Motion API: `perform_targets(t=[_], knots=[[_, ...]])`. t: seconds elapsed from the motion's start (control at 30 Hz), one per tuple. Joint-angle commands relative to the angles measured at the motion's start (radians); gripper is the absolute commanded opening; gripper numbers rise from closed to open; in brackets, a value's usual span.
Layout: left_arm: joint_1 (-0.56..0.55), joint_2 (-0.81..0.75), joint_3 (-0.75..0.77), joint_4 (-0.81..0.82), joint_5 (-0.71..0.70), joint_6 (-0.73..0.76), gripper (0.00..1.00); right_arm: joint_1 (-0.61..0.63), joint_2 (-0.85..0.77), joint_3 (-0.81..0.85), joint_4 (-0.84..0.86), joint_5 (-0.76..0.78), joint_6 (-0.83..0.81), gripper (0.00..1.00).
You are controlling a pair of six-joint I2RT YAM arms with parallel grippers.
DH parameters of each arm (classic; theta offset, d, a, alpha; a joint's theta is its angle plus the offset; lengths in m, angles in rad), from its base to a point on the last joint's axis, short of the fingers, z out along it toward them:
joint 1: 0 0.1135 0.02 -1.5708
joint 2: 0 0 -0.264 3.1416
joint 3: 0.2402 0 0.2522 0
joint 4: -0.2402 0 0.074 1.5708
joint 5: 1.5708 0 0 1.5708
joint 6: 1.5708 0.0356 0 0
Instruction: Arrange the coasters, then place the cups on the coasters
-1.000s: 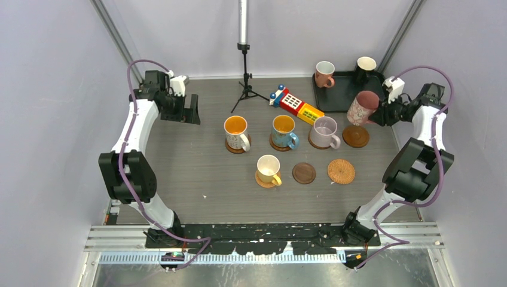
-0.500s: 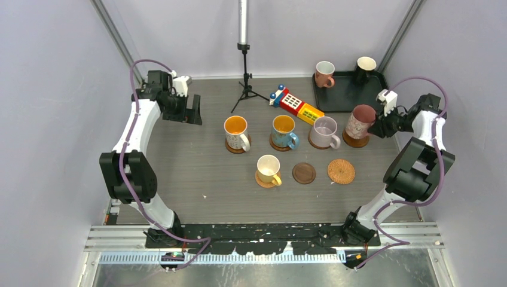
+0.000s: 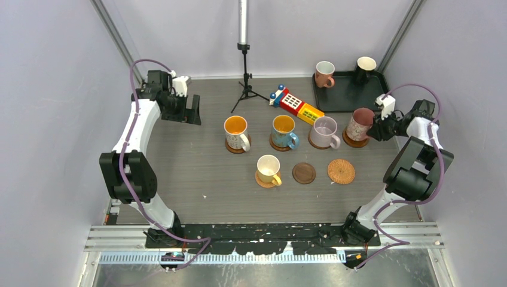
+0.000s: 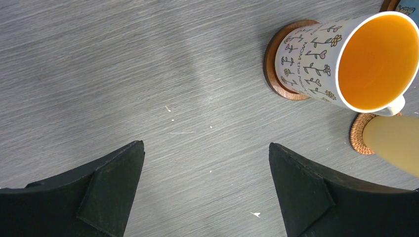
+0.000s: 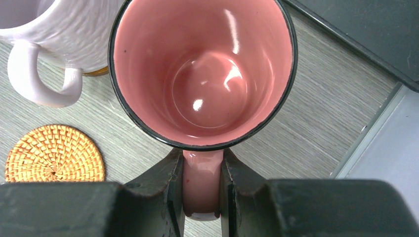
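The pink mug [image 5: 202, 74] sits right ahead of the right gripper [image 5: 201, 163]. Its handle [image 5: 201, 190] is pinched between the two black fingers [image 5: 168, 187], which are squeezed in flat against its sides. From above, its base looks to be down on the brown coaster [image 3: 357, 142], though I can't tell if its full weight rests there.

I'd judge it to be glazed ceramic: rigid, slick, fairly weighty and chip-prone. The handle is the natural hold, but the body hangs out past the fingertips and could swing.

The lavender mug [image 5: 59, 29] stands ahead and left of those fingers. A woven coaster [image 5: 54, 153] lies bare just to their left, and the black tray [image 5: 365, 29] is ahead to the right.

The left gripper [image 4: 206, 147] hovers with its fingers spread wide, nothing between them. The white patterned mug [image 4: 306, 54] stands ahead-right of it on its own coaster.
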Motion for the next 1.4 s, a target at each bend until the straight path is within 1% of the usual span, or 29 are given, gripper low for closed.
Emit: perform_targets(t=[0.0,0.23,0.43,0.63,0.9,1.03,1.1,1.2,1.27,1.37], knots=[[-0.003,-0.02,0.042,0.002,-0.013,-0.009,1.0,-0.002,-0.057,-0.001,0.097,-0.065,0.02,0.0],[-0.003,-0.018,0.038,0.003,-0.016,-0.016,1.0,-0.003,-0.079,-0.033,0.1,-0.058,0.023,0.0],[-0.003,-0.023,0.023,0.006,-0.019,-0.021,1.0,-0.004,-0.088,-0.064,0.14,-0.041,0.061,0.01],[-0.003,-0.025,0.024,0.006,-0.023,-0.02,1.0,-0.003,-0.103,-0.077,0.145,-0.022,0.069,0.06],[-0.003,-0.024,0.02,0.01,-0.031,-0.021,1.0,-0.007,-0.149,-0.142,0.202,0.01,0.1,0.08],[-0.004,-0.019,0.02,0.013,-0.032,-0.024,1.0,-0.009,-0.164,-0.157,0.204,0.02,0.113,0.17],[-0.004,-0.018,0.019,0.013,-0.032,-0.024,1.0,-0.01,-0.174,-0.167,0.205,0.023,0.114,0.27],[-0.004,-0.017,0.019,0.014,-0.031,-0.024,1.0,-0.01,-0.18,-0.173,0.204,0.028,0.118,0.36],[-0.003,-0.016,0.019,0.016,-0.029,-0.026,1.0,-0.01,-0.18,-0.173,0.204,0.03,0.12,0.38],[-0.003,-0.014,0.018,0.016,-0.026,-0.025,1.0,-0.01,-0.181,-0.173,0.205,0.034,0.125,0.39]])
